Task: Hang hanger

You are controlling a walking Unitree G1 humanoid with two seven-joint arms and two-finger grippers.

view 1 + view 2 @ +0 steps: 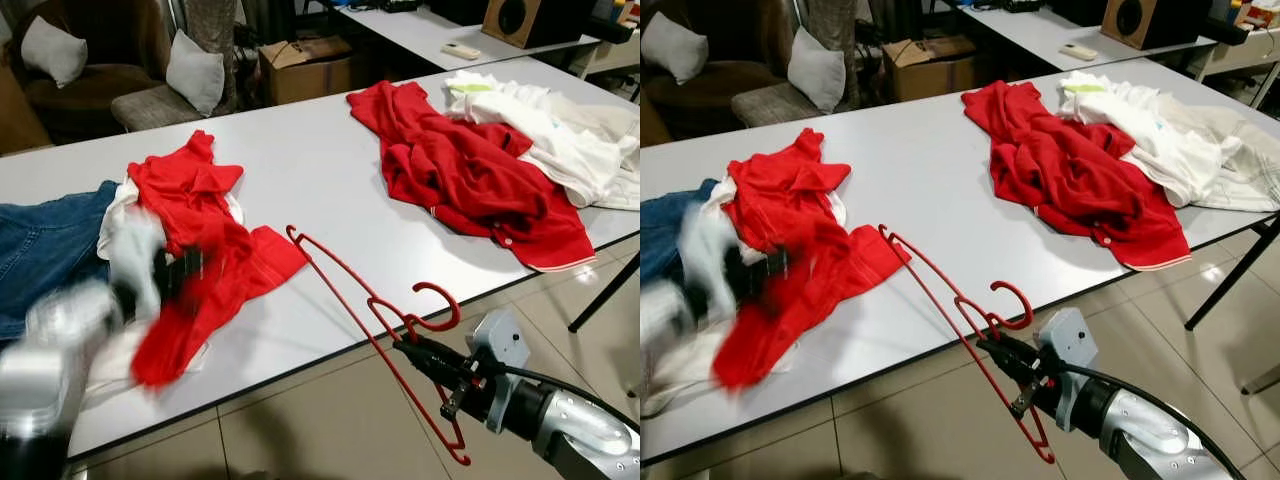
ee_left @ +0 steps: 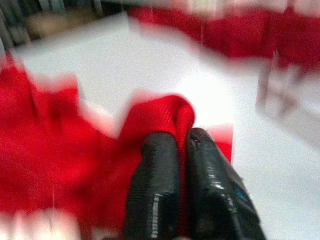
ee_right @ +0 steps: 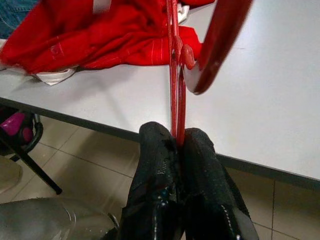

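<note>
White table (image 1: 330, 170) strewn with clothes; right tool (image 1: 408, 350) pinches the red hanger (image 1: 345, 290) at the edge, ready, while left tool (image 2: 182, 145), blurred, seemingly clamps the red shirt (image 1: 200, 240).

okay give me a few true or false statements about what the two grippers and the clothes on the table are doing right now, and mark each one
1. The right gripper is shut on a red hanger. True.
2. The left gripper holds a white shirt. False: it is shut on the red shirt.
3. The jeans lie at the table's left end. True.
4. The hanger already carries a garment. False: it is bare.
5. The white clothes lie beside a red garment. True.
</note>
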